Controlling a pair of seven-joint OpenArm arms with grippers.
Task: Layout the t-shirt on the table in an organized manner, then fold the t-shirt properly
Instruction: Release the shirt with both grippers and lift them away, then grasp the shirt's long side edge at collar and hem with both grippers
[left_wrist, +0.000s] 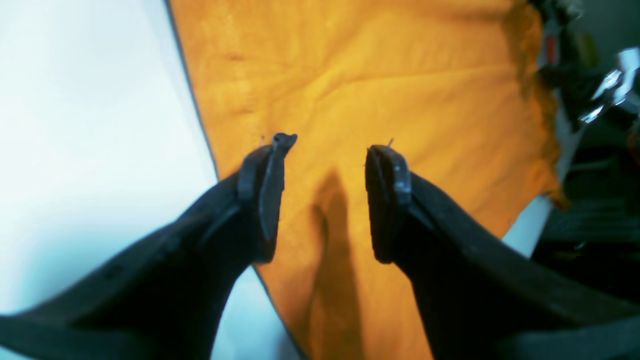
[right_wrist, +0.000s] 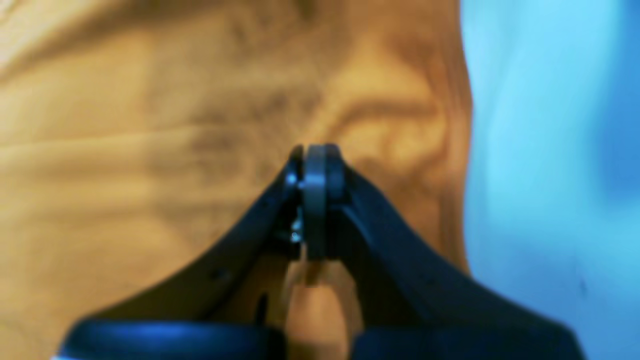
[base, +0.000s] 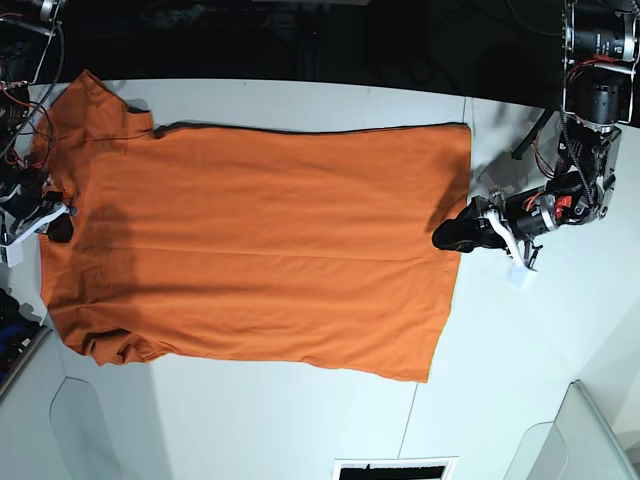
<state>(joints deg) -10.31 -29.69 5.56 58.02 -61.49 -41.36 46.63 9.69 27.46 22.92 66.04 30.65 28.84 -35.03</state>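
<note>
The orange t-shirt (base: 260, 240) lies spread flat on the white table (base: 250, 410), collar end at the left and hem at the right. My left gripper (base: 452, 237) hovers at the middle of the hem edge. In the left wrist view it (left_wrist: 332, 150) is open above the t-shirt (left_wrist: 380, 85), with nothing between its fingers; the table (left_wrist: 75, 125) shows on the left. My right gripper (base: 60, 227) is at the collar end. In the right wrist view it (right_wrist: 315, 155) is shut over the wrinkled t-shirt (right_wrist: 150, 150); no fabric shows between its pads.
A thin dark seam (base: 408, 425) crosses the table below the hem. Arm bases and cables stand at the far right (base: 590, 70) and far left (base: 18, 90). A dark slot (base: 395, 468) sits at the table's front edge. Dark equipment (left_wrist: 590, 85) lies beyond the shirt.
</note>
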